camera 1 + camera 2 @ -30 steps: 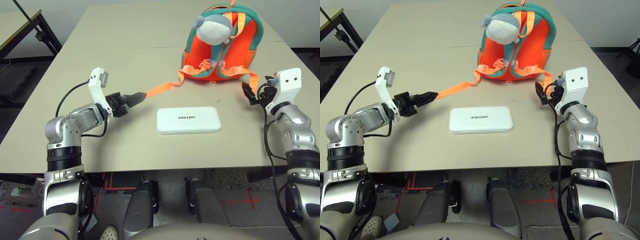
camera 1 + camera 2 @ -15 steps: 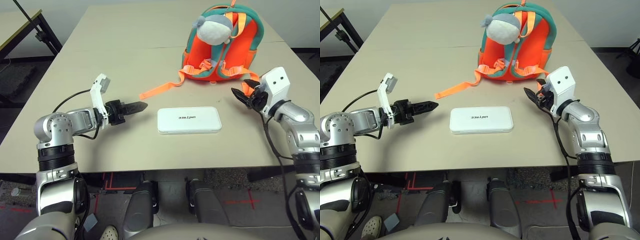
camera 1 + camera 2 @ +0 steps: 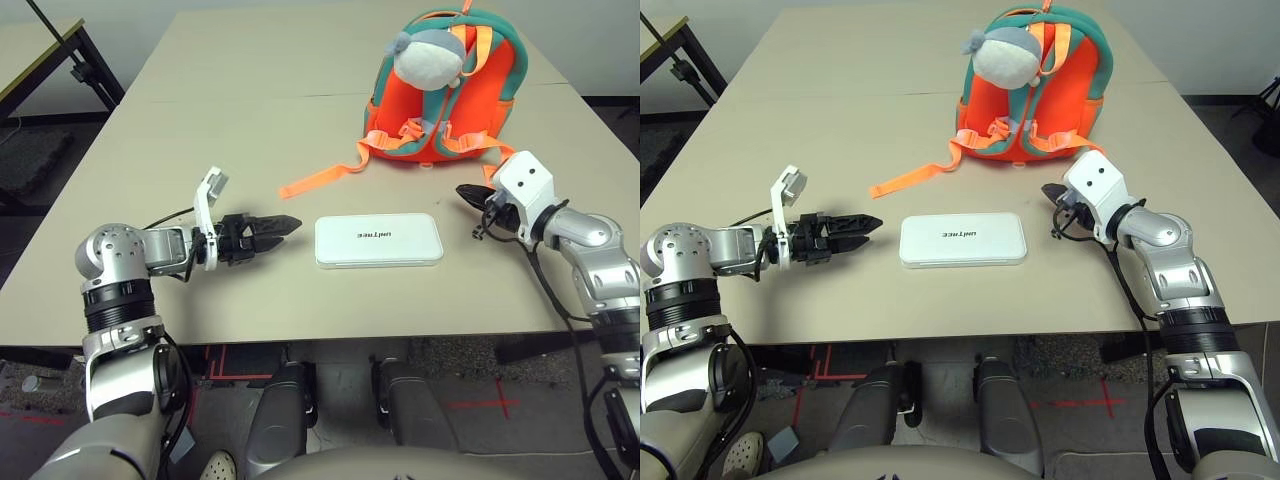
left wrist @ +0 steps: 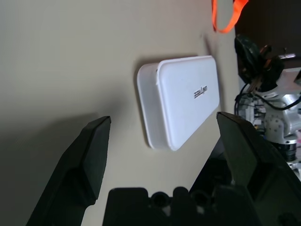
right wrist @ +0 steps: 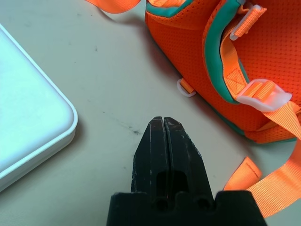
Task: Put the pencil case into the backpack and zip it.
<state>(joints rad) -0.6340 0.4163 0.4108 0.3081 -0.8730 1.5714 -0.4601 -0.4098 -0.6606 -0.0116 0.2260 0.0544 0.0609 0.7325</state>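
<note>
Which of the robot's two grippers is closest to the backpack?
The right gripper, fingers shut; the open left one is farther from the backpack.

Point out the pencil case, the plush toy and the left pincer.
Pencil case (image 3: 378, 240): left eye view, its flat lid.
Plush toy (image 3: 1006, 64): right eye view, its pale body.
Left pincer (image 4: 163, 115): left wrist view, midway between its fingertips.

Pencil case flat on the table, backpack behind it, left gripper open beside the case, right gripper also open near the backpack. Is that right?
Not quite: the right gripper is shut, its two fingers together, as the right wrist view shows. The rest stands.
</note>
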